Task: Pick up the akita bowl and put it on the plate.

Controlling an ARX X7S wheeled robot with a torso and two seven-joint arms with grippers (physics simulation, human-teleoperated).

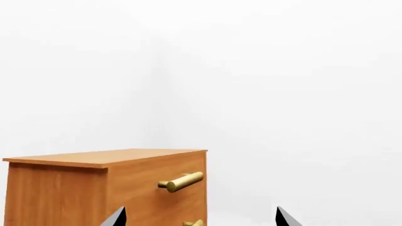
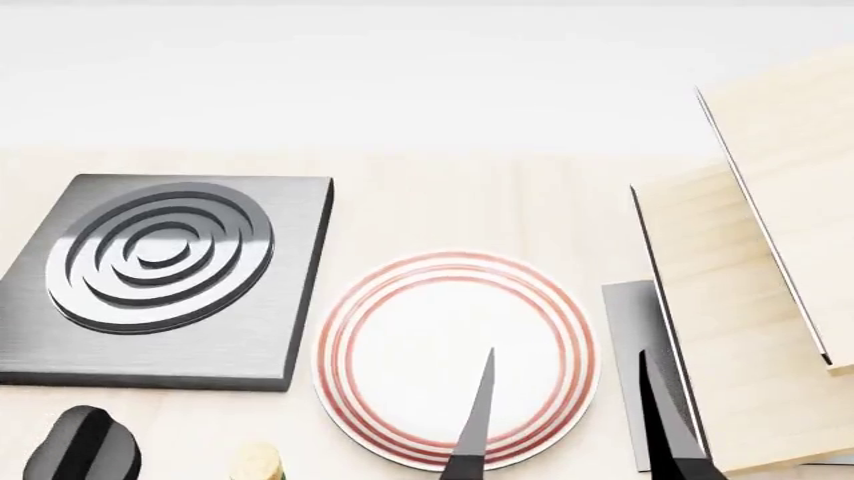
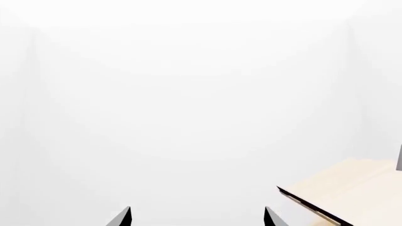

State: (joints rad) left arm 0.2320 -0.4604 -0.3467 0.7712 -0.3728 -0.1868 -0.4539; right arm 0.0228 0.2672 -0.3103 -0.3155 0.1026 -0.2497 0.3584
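The plate (image 2: 454, 300) is white with thin red rings and lies flat on the pale wooden counter, in the middle of the head view. My right gripper (image 2: 567, 352) hovers over the plate's near right edge, open, with nothing between its two dark fingers (image 2: 478, 420). In the right wrist view the right gripper (image 3: 197, 210) faces a blank white wall, its tips wide apart. My left gripper (image 1: 201, 210) is open too and empty in the left wrist view, facing a wooden cabinet (image 1: 75, 188). The akita bowl is out of view.
A grey square burner (image 2: 167, 280) with dark concentric rings lies left of the plate. Pale wooden boards (image 2: 761, 300) stand tilted at the right, also seen as a board edge (image 3: 339, 188). The cabinet has brass handles (image 1: 182, 181). A black rounded part (image 2: 80, 448) shows at the lower left.
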